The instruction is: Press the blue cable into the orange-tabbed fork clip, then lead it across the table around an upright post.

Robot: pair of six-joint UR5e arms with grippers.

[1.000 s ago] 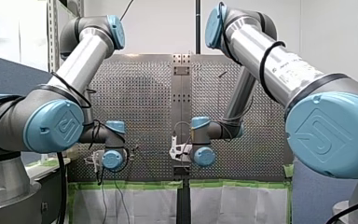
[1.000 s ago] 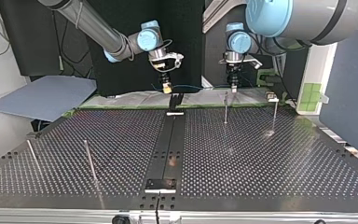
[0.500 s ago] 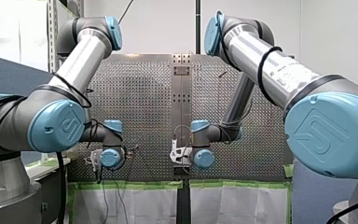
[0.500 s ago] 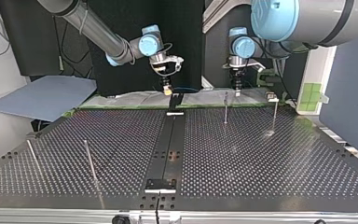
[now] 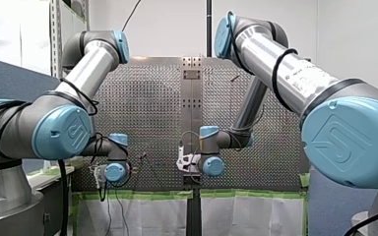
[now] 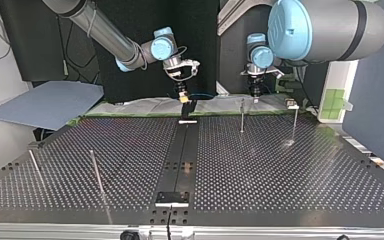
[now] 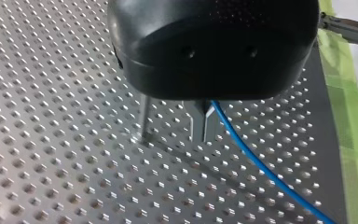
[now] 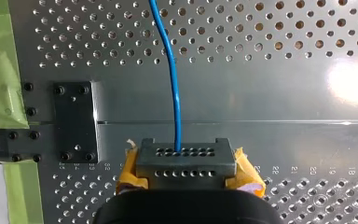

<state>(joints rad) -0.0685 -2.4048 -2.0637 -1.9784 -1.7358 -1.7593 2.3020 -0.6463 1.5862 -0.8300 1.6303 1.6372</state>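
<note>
**Two arms, one cable:** At the top view's far edge of the perforated table [image 6: 280, 170], both my arms are working low over the blue cable [image 7: 261, 163].

My left gripper [image 7: 203, 139] is clamping the cable between its metal fingers [image 7: 198, 126], which are standing pressed together low over the holes. The cable is leaving them and running away across the table toward a strip of green tape [image 7: 342, 93] along the edge. A thin upright post [image 7: 143, 119] is standing just beside those fingers, apart from the cable.

My right gripper [image 8: 182, 163] is gripping the cable too. Its two grey finger blocks [image 8: 182, 153], each showing a row of small holes and flanked by yellow pads [image 8: 244, 172], are closed together. The cable is coming straight out from under them across a bare metal band. A black screwed-down plate [image 8: 74, 121] is lying beside that gripper.

In the top view, my right gripper is hanging near the middle, directly over a dark upright fitting [image 6: 188, 106] at the far end of the black centre strip [image 6: 180, 155]. Whether the gripper and the fitting are touching, and whether that fitting is the fork clip, I cannot tell.

My left gripper is hanging to the view's right of it, near the top of the post. The cable is showing as a thin blue line between the two grippers.
</note>
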